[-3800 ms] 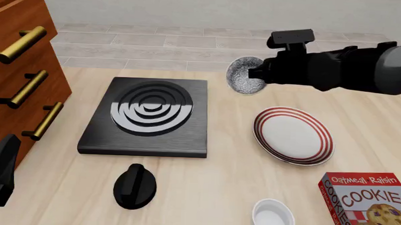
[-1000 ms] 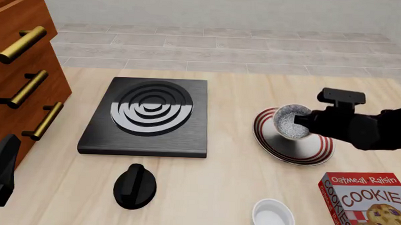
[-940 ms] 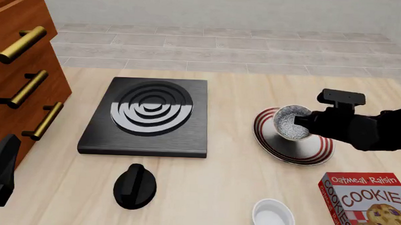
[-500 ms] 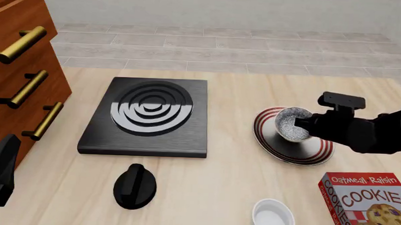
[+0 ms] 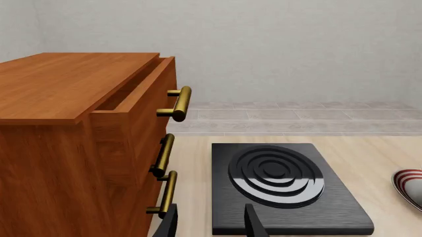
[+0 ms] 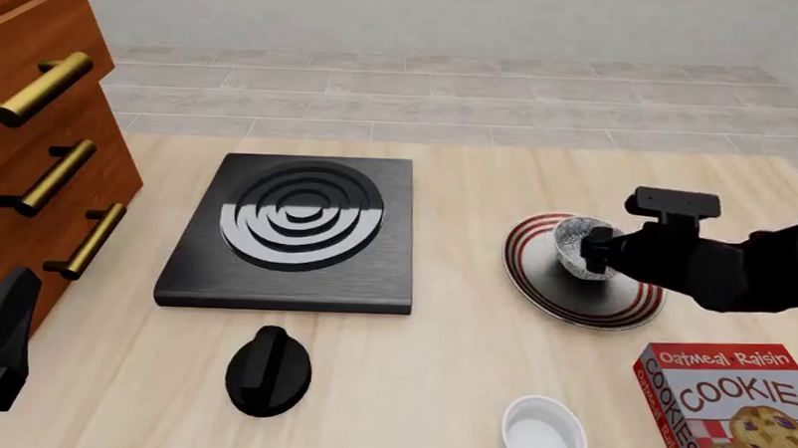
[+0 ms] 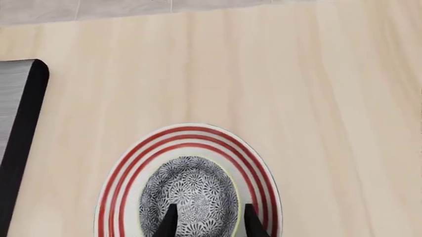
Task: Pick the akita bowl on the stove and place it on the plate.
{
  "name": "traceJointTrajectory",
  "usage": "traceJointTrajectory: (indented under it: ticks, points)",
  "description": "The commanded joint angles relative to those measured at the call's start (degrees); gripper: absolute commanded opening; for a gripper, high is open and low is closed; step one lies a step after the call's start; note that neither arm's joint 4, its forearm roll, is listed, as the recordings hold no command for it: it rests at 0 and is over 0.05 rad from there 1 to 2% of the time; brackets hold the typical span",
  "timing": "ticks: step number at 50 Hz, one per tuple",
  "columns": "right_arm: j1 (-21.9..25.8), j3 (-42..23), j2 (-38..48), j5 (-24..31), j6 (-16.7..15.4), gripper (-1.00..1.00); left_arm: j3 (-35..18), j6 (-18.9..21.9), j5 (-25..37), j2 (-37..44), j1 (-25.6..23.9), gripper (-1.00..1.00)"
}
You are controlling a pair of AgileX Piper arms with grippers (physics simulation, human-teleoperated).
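Bowl first: the akita bowl (image 6: 577, 246) is over the middle of the plate (image 6: 546, 294), on the right half of the table (image 6: 448, 365). From the front I can't say for sure whether its base touches the plate or sits just above it. Right gripper (image 6: 595, 253) comes in from the right w/ its fingertips (image 7: 171, 220) straddling the bowl's near rim, one inside, one outside, but they're open, letting go of the bowl. In the right wrist view the bowl (image 7: 189, 196) shows its speckled inside, ringed by the plate's red stripes (image 7: 257, 163).

Stove (image 6: 295, 230) lies left of the plate, well apart, nothing on its rings. Black knob (image 6: 267, 370) sits nearer, just in front of the stove. White cup (image 6: 545, 435) is at the near edge, cookie box (image 6: 731, 407) to its right. Wooden drawer unit (image 6: 36, 142) w/ brass handles stands at far left.

Left gripper (image 5: 209, 224) hangs at the near left by the drawers, fingers parted, nothing between them, pointed toward the stove (image 5: 283, 185).
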Motion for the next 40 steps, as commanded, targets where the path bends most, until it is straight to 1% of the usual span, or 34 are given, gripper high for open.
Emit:
traceJointTrajectory:
  ticks: [1, 3, 5, 10, 11, 13, 18, 20, 21, 26, 34, 38, 40]
  points:
    - [0.77, 0.65, -1.82, 0.19, -1.87, 1.00, 0.00, 0.00, 0.00, 0.00, 0.00, 1.00]
    - [0.94, 0.83, -2.40, 0.17, -2.50, 1.00, 0.00, 0.00, 0.00, 0.00, 0.00, 1.00]
    - [0.92, 0.83, -2.83, 0.43, -2.41, 1.00, 0.00, 0.00, 0.00, 0.00, 0.00, 1.00]
    - [-0.06, 0.64, -5.45, 1.69, -4.72, 1.00, 0.00, 0.00, 0.00, 0.00, 0.00, 1.00]
    - [0.04, 0.62, -5.65, 1.87, -4.63, 1.00, 0.00, 0.00, 0.00, 0.00, 0.00, 1.00]
    - [-0.15, 0.73, -6.70, 2.01, -5.80, 1.00, 0.00, 0.00, 0.00, 0.00, 0.00, 1.00]
    - [0.22, 0.63, -8.21, 2.67, -6.18, 1.00, 0.00, 0.00, 0.00, 0.00, 0.00, 1.00]
    - [0.56, 0.97, -8.66, 2.28, -7.92, 1.00, 0.00, 0.00, 0.00, 0.00, 0.00, 1.00]
    - [0.65, 0.82, -8.70, 2.54, -6.73, 1.00, 0.00, 0.00, 0.00, 0.00, 0.00, 1.00]
    - [1.19, 0.57, -9.65, 3.23, -7.18, 1.00, 0.00, 0.00, 0.00, 0.00, 0.00, 1.00]
    - [1.71, 0.38, -11.71, 4.32, -6.92, 1.00, 0.00, 0.00, 0.00, 0.00, 0.00, 1.00]
    - [1.94, 0.74, -13.62, 4.38, -7.77, 1.00, 0.00, 0.00, 0.00, 0.00, 0.00, 1.00]
    - [2.31, 1.05, -14.16, 4.28, -7.32, 1.00, 0.00, 0.00, 0.00, 0.00, 0.00, 1.00]
